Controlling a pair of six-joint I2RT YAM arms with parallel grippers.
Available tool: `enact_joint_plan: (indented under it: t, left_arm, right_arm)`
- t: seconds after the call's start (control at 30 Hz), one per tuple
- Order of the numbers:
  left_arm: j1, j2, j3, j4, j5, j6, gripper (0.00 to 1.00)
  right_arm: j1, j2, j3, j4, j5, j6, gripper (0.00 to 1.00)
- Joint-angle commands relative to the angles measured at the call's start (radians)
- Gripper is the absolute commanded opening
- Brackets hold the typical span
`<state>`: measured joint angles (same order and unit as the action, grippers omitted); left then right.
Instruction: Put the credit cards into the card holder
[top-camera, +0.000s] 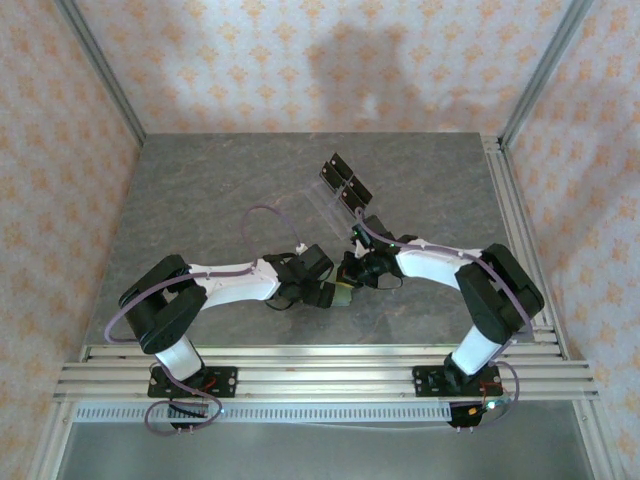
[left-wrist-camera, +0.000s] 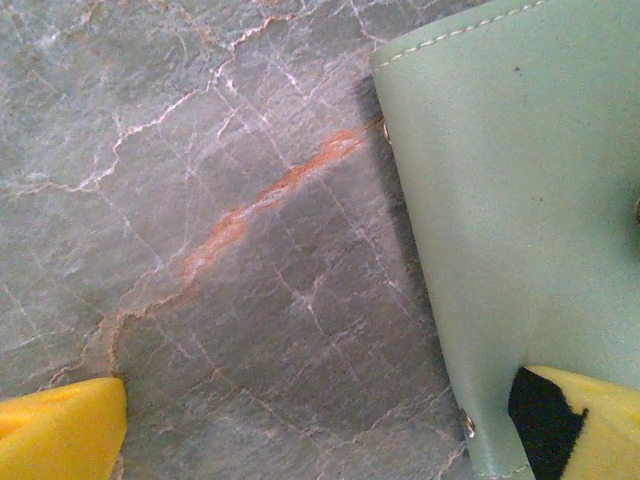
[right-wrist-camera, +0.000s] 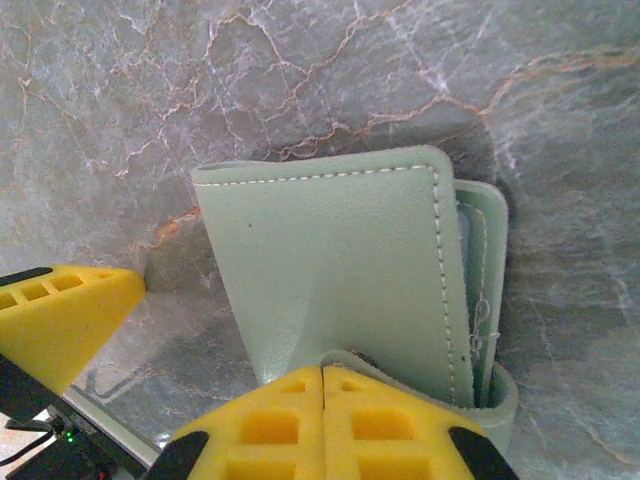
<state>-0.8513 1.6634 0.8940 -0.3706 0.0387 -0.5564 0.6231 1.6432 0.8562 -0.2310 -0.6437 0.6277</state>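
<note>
Right now my right end effector (right-wrist-camera: 322, 378) has its yellow pads pressed together on the near edge of the card holder (right-wrist-camera: 340, 270). The holder stands tilted on the bench (right-wrist-camera: 300, 80), its two covers slightly parted along one side. My left end effector (left-wrist-camera: 330, 430) is spread wide and grips nothing. The holder lies against one of its pads (left-wrist-camera: 600, 425), with the other pad well apart across bare bench. I judge the left arm best placed to spread the covers.
</note>
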Motion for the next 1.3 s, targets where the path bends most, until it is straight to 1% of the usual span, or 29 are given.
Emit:
enact_joint_plan:
  t: [0.0, 0.43, 0.57, 0.77, 1.03, 1.27]
  left_arm:
    - [-0.026, 0.046, -0.017, 0.025, 0.053, -0.013, 1.00]
    - [-0.027, 0.044, -0.019, 0.025, 0.053, -0.014, 1.00]
    - [-0.027, 0.044, -0.019, 0.024, 0.053, -0.013, 1.00]
    - [-0.026, 0.049, -0.015, 0.022, 0.055, -0.013, 1.00]
    - [-0.026, 0.055, -0.009, 0.021, 0.055, -0.015, 1.00]
    - [-0.029, 0.057, -0.008, 0.019, 0.053, -0.016, 1.00]
  right_arm:
    - [0.004, 0.024, -0.019, 0.008, 0.039, -0.008, 0.00]
    - [-0.015, 0.059, -0.062, 0.033, 0.054, -0.008, 0.00]
    - [-0.018, 0.033, -0.095, 0.045, 0.055, 0.000, 0.00]
    - [-0.019, -0.021, -0.084, 0.106, -0.008, 0.015, 0.00]
    - [-0.018, -0.081, -0.023, 0.065, -0.026, 0.011, 0.00]
    - [-0.019, -0.069, -0.044, 0.069, -0.017, 0.012, 0.00]
